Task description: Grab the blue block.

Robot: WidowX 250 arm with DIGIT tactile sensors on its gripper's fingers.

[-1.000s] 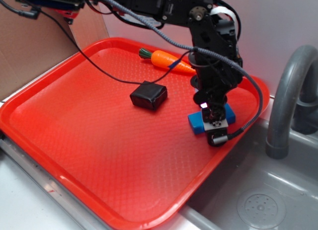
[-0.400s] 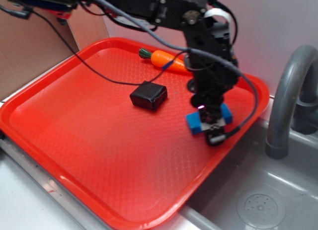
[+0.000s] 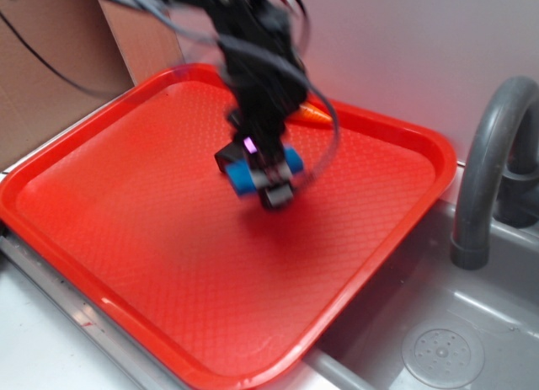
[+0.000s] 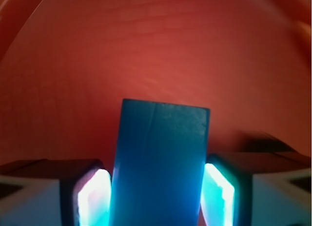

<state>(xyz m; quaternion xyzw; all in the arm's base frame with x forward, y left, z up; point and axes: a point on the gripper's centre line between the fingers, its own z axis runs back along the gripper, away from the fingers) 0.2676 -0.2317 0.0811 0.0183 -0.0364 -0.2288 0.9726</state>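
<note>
The pincer [image 3: 266, 181] is clamped on the blue block [image 3: 244, 176], its two pads [image 4: 93, 196] pressed against the block's long sides in the wrist view. The block's long axis runs crosswise between the jaws, one end jutting toward the left of the exterior view, the other showing just right of the pincer; from the wrist camera it points straight ahead, away from the lens. The exterior view is motion-blurred, but the block is lifted clear of the red tray [image 3: 396, 129]. Block and pincer sit over the tray's middle, toward its far side, well away from every raised rim, with bare tray floor open on the left, front and right. An orange tip of the carrot [image 3: 315, 113] shows behind the arm. To the right lie a grey sink [image 3: 438, 339] and faucet [image 3: 488, 146].
</note>
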